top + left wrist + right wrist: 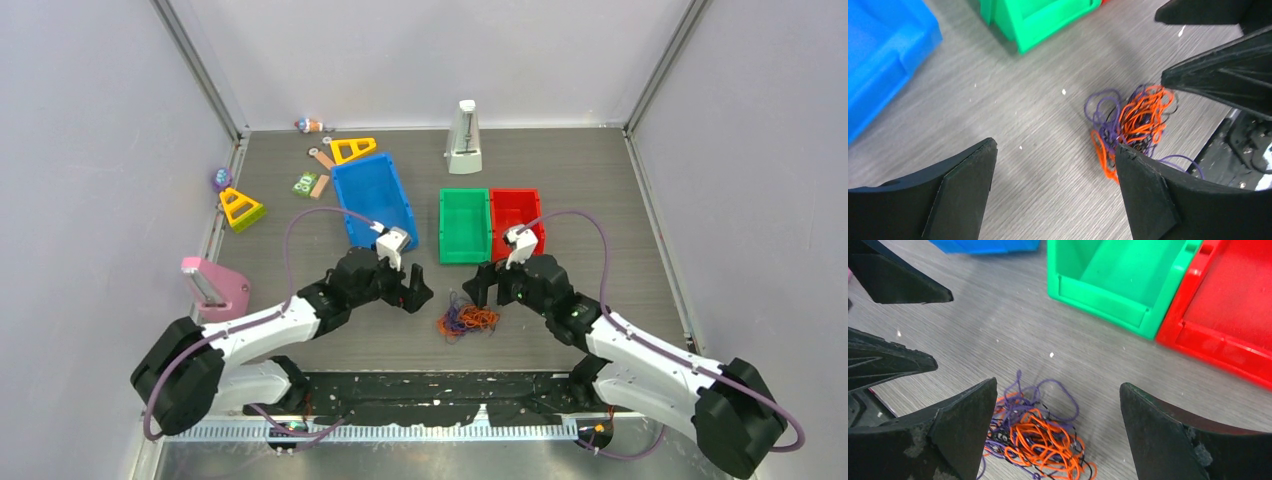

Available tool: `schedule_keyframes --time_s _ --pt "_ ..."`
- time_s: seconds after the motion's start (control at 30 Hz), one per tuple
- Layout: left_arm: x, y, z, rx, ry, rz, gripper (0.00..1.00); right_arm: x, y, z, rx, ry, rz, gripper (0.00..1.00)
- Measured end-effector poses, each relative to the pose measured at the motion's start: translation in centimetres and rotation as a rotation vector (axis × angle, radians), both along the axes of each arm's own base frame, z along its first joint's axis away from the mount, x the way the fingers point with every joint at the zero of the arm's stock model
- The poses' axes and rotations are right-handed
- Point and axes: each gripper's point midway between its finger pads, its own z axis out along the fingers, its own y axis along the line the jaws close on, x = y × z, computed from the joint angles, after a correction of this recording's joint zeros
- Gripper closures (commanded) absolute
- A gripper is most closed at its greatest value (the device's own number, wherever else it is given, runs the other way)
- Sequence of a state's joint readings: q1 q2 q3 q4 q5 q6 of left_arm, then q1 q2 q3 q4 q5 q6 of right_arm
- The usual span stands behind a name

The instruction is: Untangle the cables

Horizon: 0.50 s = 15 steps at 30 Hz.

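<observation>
Fingers spread wide on both sides, holding nothing. My left gripper [418, 295] and right gripper [480, 288] reach forward, angled inward toward each other, low over the grey wood-grain table [580, 180]. The tangled clump of thin orange, purple and black cables [467, 320] lies between them.

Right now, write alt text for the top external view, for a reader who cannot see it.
A small tangle of orange, purple and black cables lies on the grey table. The left gripper and the right gripper hang open just beyond it, one on each side. Farther back stand a blue bin, a green bin and a red bin.
</observation>
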State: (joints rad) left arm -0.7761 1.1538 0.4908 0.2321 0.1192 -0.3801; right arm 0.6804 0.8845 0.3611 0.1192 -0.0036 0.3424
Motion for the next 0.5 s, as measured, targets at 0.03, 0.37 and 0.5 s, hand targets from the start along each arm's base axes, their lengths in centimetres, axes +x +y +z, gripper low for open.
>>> schedule_keyframes --time_s 0.03,0.37,0.5 --pt "-0.2 0.2 -0.9 0.025 0.021 -0.002 0.13 -0.1 0.0 -0.5 -0.013 0.016 0.001 0.04" --pt "-1.5 -2.1 -1.8 0.084 0.086 -0.176 0.18 -2.1 -1.3 -3.7 -0.082 0.208 -0.036 0.27" --pt "-2.3 -4.7 -2.3 0.079 0.142 -0.276 0.21 -3.2 -2.0 -3.9 -0.073 0.265 -0.063 0.33"
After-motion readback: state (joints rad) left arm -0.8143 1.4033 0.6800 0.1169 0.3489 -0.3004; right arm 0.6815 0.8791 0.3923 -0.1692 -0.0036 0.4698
